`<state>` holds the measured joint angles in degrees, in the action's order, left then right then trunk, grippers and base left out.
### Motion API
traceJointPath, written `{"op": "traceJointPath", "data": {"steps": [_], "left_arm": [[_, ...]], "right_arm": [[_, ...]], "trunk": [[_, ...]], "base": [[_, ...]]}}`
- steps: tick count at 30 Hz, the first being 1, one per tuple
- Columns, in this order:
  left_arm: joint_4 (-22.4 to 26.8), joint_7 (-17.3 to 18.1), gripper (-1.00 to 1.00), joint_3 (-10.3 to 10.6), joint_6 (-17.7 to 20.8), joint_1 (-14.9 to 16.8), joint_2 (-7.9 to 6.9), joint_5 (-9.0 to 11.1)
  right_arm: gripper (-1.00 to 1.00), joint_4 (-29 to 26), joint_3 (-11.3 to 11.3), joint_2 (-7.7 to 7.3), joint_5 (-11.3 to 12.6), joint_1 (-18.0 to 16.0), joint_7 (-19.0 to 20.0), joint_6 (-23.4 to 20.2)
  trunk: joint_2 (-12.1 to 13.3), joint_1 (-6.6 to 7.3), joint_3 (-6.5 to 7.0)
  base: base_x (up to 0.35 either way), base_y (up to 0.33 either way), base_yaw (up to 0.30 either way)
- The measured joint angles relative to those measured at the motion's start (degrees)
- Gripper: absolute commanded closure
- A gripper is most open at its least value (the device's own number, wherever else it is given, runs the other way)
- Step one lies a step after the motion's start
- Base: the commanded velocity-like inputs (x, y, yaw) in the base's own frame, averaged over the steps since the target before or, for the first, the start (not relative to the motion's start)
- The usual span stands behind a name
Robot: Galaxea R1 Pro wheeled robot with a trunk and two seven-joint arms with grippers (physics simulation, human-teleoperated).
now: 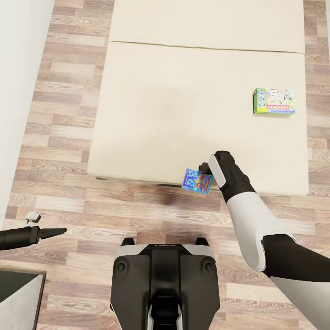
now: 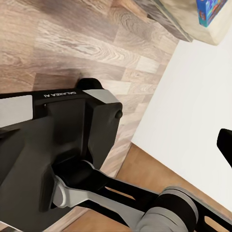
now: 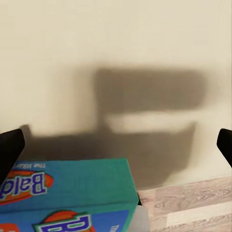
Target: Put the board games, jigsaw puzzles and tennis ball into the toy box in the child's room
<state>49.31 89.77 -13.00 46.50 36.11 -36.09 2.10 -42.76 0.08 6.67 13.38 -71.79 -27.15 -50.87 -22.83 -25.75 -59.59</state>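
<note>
2 board games [image 1: 274,101] on beige bed [image 1: 183,110]

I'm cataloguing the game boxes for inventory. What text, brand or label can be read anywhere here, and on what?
"MONOPOLY": green and white board game on the bed, printed upside down in the head view.
"Bald...": blue board game at the right claw, cut off at the picture's edge in the right wrist view.
"GALAXEA": robot's base, upside down.
Smaller print on both boxes: too blurred to read.
</note>
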Motion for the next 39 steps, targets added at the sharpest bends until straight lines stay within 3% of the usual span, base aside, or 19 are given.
{"op": "traceJointPath", "data": {"steps": [39], "left_arm": [[0.0, 0.0, -1.00, 0.0, 0.0, 0.0, -0.09, 0.0]], "right_arm": [[-1.00, -0.4, -0.1, -0.25, -0.1, 0.0, -0.2, 0.1]], "trunk": [[0.0, 0.00, 0.00]], "base": [[-0.001, 0.000, 0.000]]}}
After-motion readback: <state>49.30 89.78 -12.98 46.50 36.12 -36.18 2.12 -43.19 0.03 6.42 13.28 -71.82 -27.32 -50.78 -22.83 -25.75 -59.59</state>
